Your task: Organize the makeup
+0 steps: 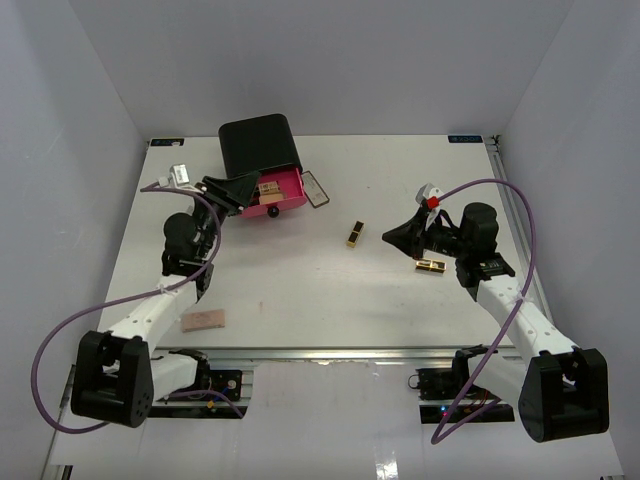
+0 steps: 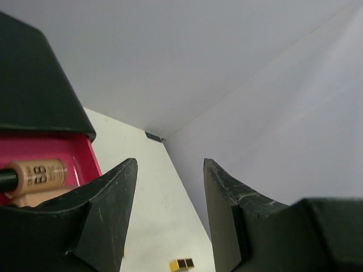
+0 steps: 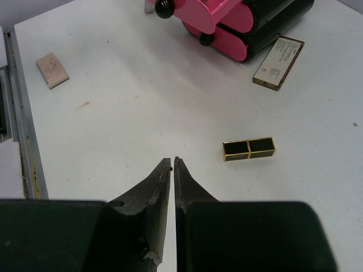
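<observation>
Fingers (image 2: 108, 215) of left gripper (image 1: 236, 190) apart, empty; arm extended to pink drawer (image 1: 287, 185), foundation bottle (image 2: 37, 171) at their left. Right gripper (image 3: 172, 162) fingers together above counter (image 1: 300, 285).

Black box (image 1: 256, 143) with open pink drawer (image 1: 291, 185) at far left of white table (image 1: 330, 290)

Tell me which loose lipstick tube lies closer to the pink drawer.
The mid-table lipstick, lying diagonally near the compact; the other lipstick lies farther right, beside the right arm.
</observation>
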Available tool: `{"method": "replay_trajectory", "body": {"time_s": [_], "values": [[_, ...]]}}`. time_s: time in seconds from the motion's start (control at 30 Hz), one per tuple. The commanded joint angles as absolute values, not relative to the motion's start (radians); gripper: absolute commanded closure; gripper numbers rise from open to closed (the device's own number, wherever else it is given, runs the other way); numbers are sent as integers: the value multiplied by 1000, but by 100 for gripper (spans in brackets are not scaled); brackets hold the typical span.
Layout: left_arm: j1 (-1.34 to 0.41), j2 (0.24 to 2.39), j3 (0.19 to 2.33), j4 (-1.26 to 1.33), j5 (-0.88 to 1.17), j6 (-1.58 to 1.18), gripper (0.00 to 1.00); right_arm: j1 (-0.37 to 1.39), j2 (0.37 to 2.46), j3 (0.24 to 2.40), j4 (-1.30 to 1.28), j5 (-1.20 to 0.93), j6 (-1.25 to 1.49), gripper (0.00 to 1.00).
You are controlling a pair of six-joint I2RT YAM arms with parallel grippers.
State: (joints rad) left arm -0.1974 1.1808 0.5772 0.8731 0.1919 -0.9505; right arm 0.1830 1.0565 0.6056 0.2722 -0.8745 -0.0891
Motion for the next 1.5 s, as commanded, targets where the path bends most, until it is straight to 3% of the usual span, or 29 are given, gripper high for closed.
{"method": "replay_trajectory", "body": {"time_s": [0.0,0.17,0.27,0.37,0.83,1.47], "values": [[-191,1119,523,583,258,-986,40,176,1057,604,305,-888,-102,88],[-201,1113,430,529,311,-1054,50,172,1060,604,304,-887,-104,88],[-205,1140,382,538,381,-1050,65,169,1058,604,304,-887,-103,88],[-210,1161,333,559,386,-1047,73,168,1059,604,305,-888,-104,87],[-210,1523,481,752,335,-1057,76,158,1058,604,307,-894,-100,87],[-186,1604,757,628,247,-1039,71,156,1055,606,305,-899,-101,87]]}}
